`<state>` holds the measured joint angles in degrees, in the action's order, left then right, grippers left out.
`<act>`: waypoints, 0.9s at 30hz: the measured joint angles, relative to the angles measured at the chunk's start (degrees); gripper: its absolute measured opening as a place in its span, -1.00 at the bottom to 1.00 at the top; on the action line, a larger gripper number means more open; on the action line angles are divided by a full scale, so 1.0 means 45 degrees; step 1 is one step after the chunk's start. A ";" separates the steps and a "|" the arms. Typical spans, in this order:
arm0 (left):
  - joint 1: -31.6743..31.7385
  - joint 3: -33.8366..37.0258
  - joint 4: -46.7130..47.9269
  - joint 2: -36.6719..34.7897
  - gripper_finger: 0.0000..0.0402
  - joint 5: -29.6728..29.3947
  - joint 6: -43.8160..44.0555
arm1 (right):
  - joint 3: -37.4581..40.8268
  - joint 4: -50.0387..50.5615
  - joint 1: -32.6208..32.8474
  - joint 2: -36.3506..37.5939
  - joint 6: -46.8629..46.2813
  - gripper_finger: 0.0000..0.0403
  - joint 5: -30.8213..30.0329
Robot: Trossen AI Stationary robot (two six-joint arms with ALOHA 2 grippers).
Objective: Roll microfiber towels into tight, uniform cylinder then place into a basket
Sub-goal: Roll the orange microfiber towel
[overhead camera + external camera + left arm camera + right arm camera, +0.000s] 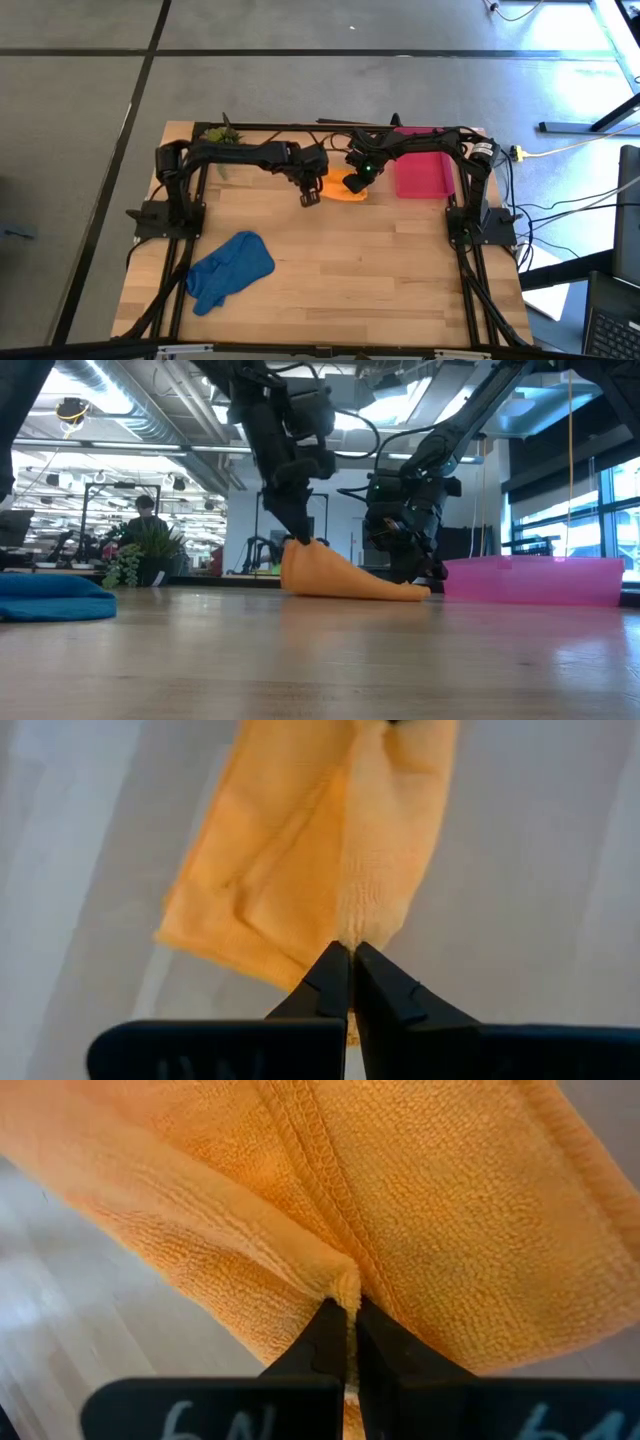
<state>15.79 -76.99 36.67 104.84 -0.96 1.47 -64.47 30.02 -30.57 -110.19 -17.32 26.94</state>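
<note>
Both jaws are pinching shut on the orange towel [345, 190]: the left jaws [351, 960] are clamping a fold at one end, and the right jaws [345, 1312] are biting a puckered ridge of cloth near a stitched hem at the other end. That towel is lying on the desk [340, 270] toward the far edge, between the 2 arms and just beside the pink basket [423, 175]. From the low view it is sitting as a tapered cone, taller under the left jaws and flattening toward the right ones, so it is not yet a uniform cylinder.

To do this step well, I judge the 2 grips should be turning together at the same rate, keeping light tension along the towel's length so the roll is tightening evenly instead of coning. Pulling the ends apart too hard is likely to be unrolling or stretching the cloth; too little, and the layers will be slackening.

Each arm is reaching inward from its own side of the desk, forearm roughly level, wrist bending down so the jaws are meeting the towel from above.

A blue towel [230, 268] is lying crumpled at the near left, well apart, untouched. A small plant [222, 133] is sitting at the far left corner.
</note>
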 joint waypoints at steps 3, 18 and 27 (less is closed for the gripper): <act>0.0305 0.0000 -0.0107 0.0000 -1.00 -0.0082 0.0122 | 0.0000 0.0011 0.0000 0.0000 0.0000 -0.96 -0.0005; 0.0667 -0.0005 -0.0875 0.1263 -1.00 -0.0328 -0.0019 | -0.0015 0.0130 0.0230 0.0000 -0.0024 -0.96 -0.0365; 0.0943 -0.0044 -0.1698 0.1226 -1.00 -0.0961 -0.0690 | -0.0015 0.0226 0.0316 0.0005 -0.0019 -0.96 -0.0422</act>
<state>20.03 -77.19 29.02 110.35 -5.29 -1.63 -64.53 31.03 -29.14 -110.17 -17.41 25.04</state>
